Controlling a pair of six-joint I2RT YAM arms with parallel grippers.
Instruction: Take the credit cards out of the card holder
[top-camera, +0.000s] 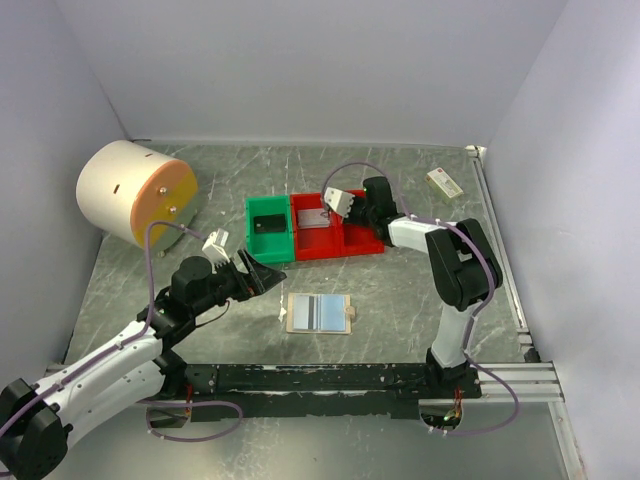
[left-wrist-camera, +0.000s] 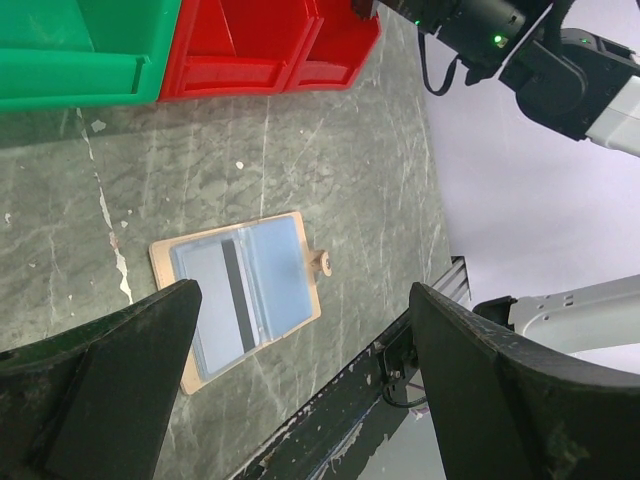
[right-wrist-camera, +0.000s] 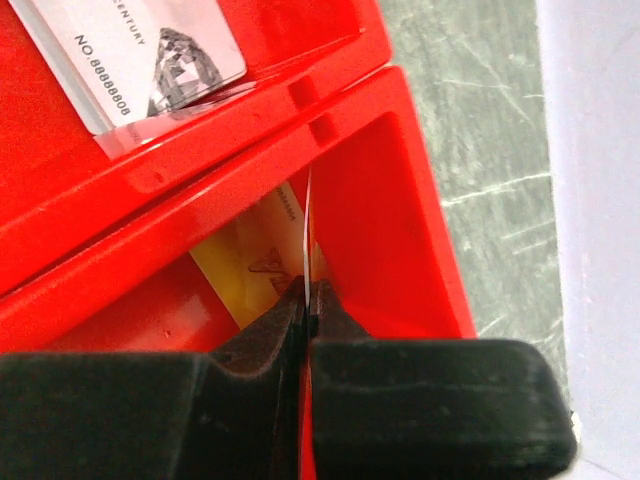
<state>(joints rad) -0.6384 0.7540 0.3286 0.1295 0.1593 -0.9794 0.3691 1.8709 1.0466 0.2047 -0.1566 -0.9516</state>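
right wrist: tool (right-wrist-camera: 305, 303) pinches thin flat card (right-wrist-camera: 308, 225) edge-on.

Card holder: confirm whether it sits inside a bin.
No, the card holder lies open on the table, clear of the bins.

Robot lab cell: white walls (top-camera: 300, 70), arms (top-camera: 110, 365) bolted to rail (top-camera: 330, 378).

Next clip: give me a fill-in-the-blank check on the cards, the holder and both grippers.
The dark card sits in the ___ bin. The right gripper pinches a gold card inside a ___ bin. The left gripper has its jaws ___, holding nothing. The card holder lies on the ___, outside the bins.
Missing: green, red, open, table.
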